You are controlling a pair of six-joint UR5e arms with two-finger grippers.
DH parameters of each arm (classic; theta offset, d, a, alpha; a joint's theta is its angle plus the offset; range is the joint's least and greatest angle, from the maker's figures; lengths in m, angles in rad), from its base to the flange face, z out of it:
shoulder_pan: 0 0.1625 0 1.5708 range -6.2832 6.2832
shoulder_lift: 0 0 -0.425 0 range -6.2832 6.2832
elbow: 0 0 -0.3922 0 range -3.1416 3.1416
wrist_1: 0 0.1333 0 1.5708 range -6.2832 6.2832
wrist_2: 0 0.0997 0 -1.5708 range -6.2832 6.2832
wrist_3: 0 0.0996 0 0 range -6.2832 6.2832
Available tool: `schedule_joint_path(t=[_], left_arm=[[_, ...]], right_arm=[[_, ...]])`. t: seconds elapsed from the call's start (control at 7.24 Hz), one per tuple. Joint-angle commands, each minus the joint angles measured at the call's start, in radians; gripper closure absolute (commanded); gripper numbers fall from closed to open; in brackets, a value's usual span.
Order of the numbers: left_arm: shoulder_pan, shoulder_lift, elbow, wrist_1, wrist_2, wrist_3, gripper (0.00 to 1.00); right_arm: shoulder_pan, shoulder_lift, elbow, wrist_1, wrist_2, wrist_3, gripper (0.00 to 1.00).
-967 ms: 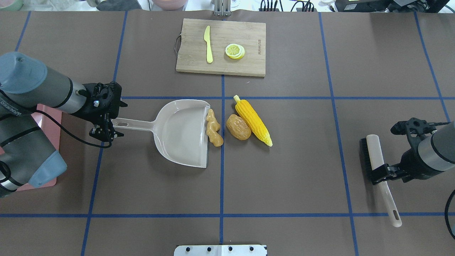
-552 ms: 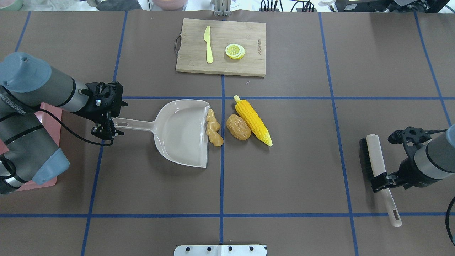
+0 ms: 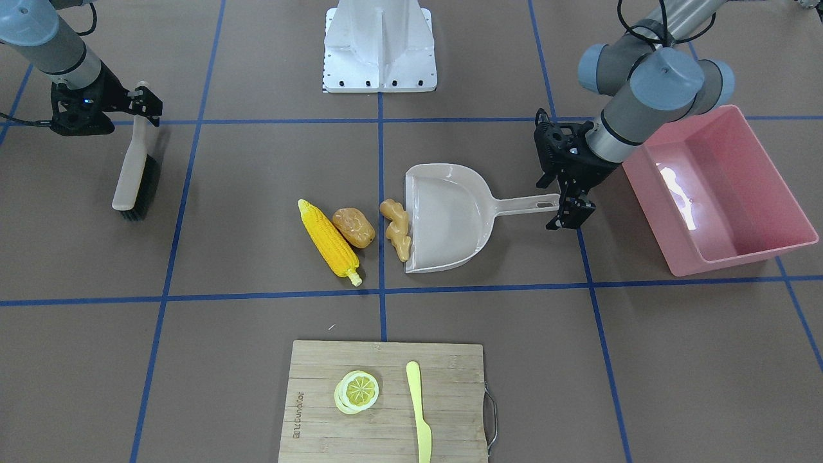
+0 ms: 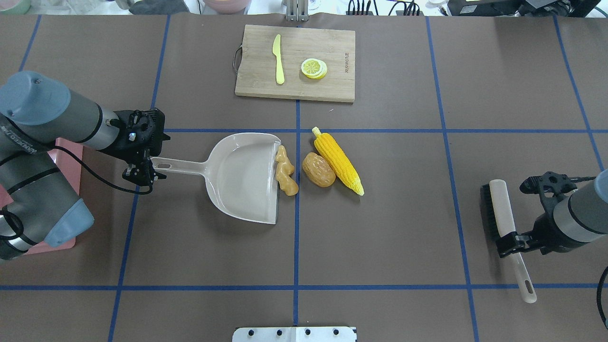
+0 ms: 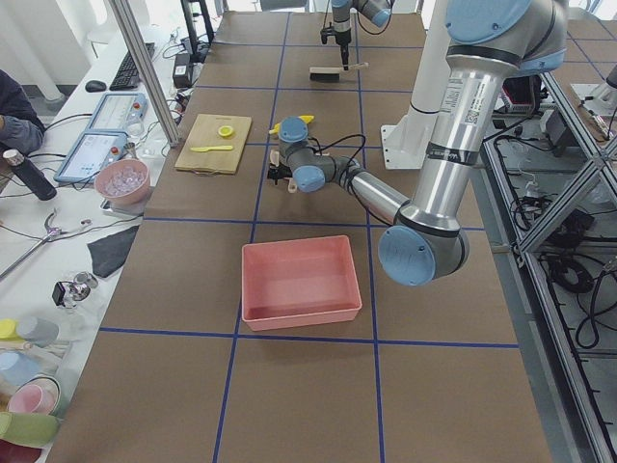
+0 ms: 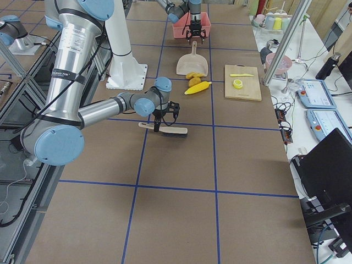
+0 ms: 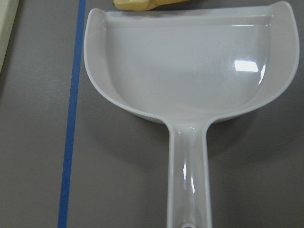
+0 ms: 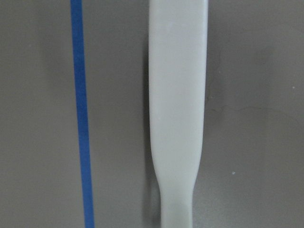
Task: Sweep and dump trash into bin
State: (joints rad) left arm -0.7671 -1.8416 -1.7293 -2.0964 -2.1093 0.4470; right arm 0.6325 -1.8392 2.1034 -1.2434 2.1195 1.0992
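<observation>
The ginger root (image 4: 286, 173) lies against the open lip of the beige dustpan (image 4: 242, 175). The potato (image 4: 318, 170) and corn cob (image 4: 338, 161) lie just to its right, touching each other. My left gripper (image 4: 144, 170) hovers above the end of the dustpan handle and looks open. The left wrist view shows the pan (image 7: 190, 61) empty, with the ginger (image 7: 137, 4) at its lip. The pink bin (image 3: 765, 251) stands empty behind my left arm. My right gripper (image 4: 510, 239) looks open above the handle of the brush (image 4: 503, 213), which lies flat on the table.
A wooden cutting board (image 4: 294, 88) at the far middle carries a pale yellow knife (image 4: 278, 59) and a lemon slice (image 4: 314, 68). The robot's base plate (image 4: 294, 334) is at the near edge.
My right gripper has moved above the brush handle toward its tip while the brush stayed put. My left gripper has shifted slightly closer to the dustpan handle. The trash has not moved.
</observation>
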Motion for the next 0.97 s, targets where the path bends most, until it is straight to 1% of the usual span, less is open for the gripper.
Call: schedule_joint_path(t=[0.0, 0.14, 0.41, 0.55, 0.69, 0.83], left_arm=[[0.015, -0.004, 0.02, -0.001, 0.002, -0.008, 0.01], [0.015, -0.005, 0.033, -0.001, 0.002, -0.007, 0.01], [0.031, -0.008, 0.036, -0.013, 0.002, -0.007, 0.01], [0.046, -0.021, 0.053, -0.014, 0.0, -0.008, 0.01], [0.046, -0.036, 0.063, -0.014, 0.0, -0.008, 0.01], [0.046, -0.035, 0.066, -0.019, 0.0, -0.008, 0.01]], right_arm=[[-0.054, -0.002, 0.0, 0.056, -0.051, 0.114, 0.01], [-0.101, -0.014, 0.001, 0.071, -0.102, 0.14, 0.01], [-0.125, -0.047, 0.013, 0.091, -0.111, 0.143, 0.01], [-0.129, -0.076, 0.012, 0.137, -0.115, 0.143, 0.01], [-0.131, -0.09, 0.01, 0.159, -0.118, 0.143, 0.01], [-0.134, -0.091, 0.009, 0.165, -0.13, 0.142, 0.03]])
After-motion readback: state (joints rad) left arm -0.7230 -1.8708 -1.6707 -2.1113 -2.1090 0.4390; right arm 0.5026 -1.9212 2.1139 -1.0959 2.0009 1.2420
